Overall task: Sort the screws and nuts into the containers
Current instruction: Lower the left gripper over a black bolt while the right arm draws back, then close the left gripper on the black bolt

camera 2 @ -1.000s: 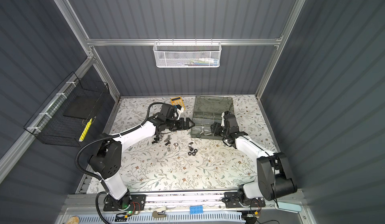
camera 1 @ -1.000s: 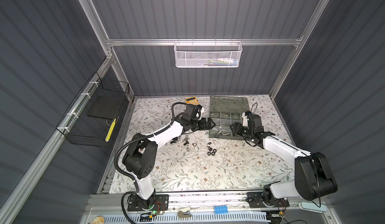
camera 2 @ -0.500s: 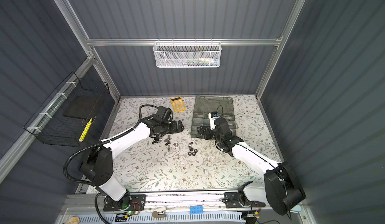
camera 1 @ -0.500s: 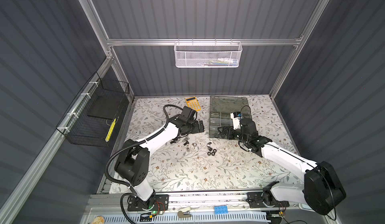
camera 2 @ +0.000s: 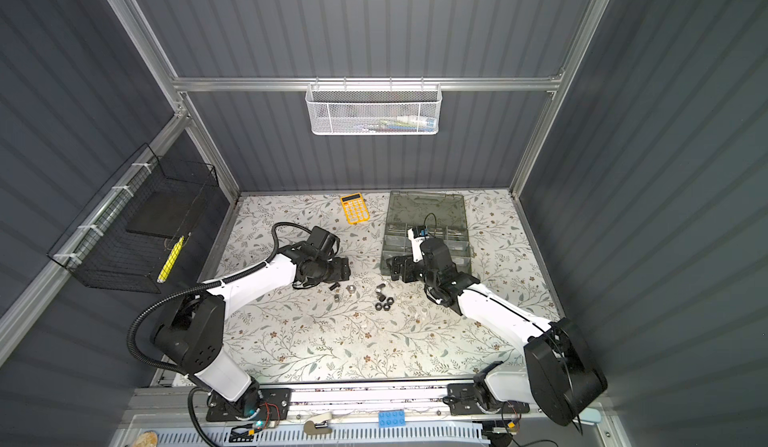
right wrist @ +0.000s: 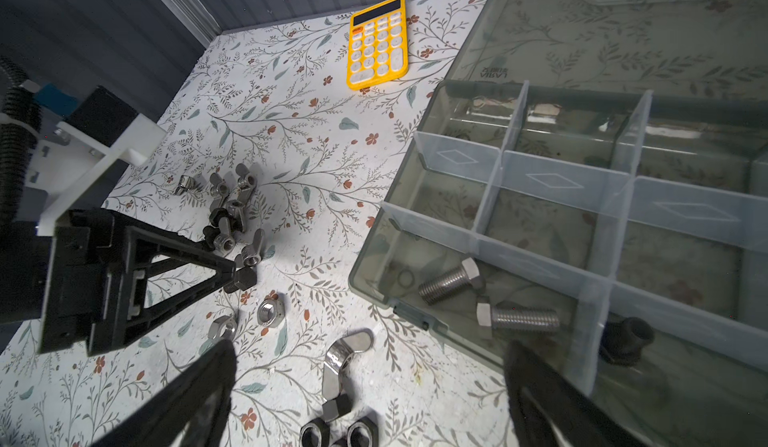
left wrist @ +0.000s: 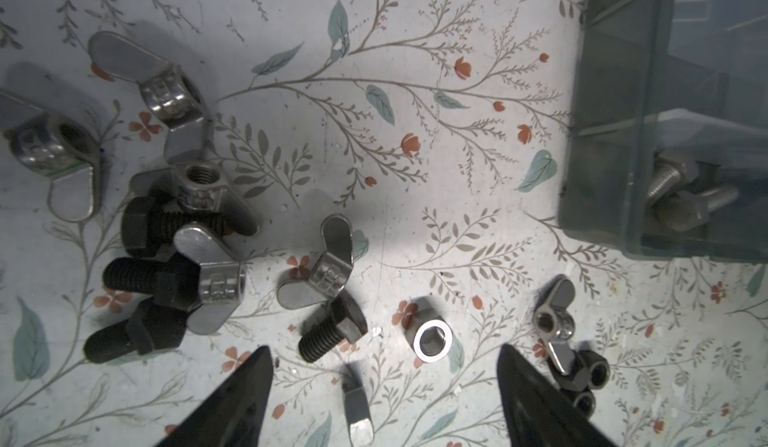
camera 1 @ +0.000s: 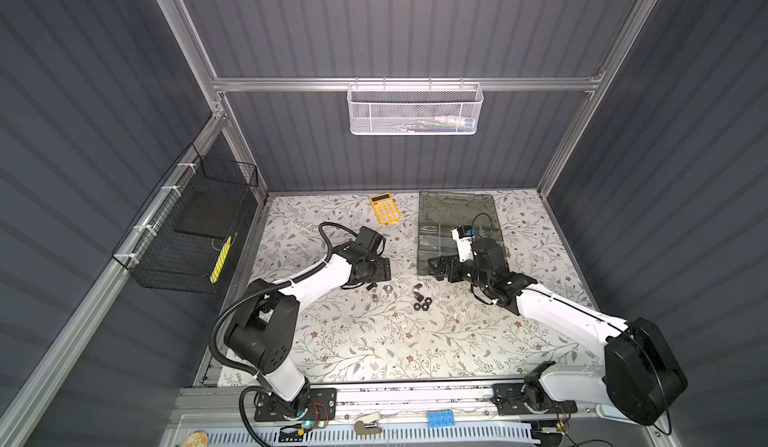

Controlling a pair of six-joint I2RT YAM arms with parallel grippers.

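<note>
Left tool (left wrist: pixel 384 349), open and empty, is being held over a black screw (left wrist: pixel 332 332) and silver nut (left wrist: pixel 432 339) on the desk (left wrist: pixel 415 199); both may be pinched together. Right tool (right wrist: pixel 370 345) is being held wide open, empty, beside the containers (right wrist: pixel 490 243).

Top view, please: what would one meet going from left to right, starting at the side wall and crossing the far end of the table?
black wire basket → yellow calculator → organizer box
</note>
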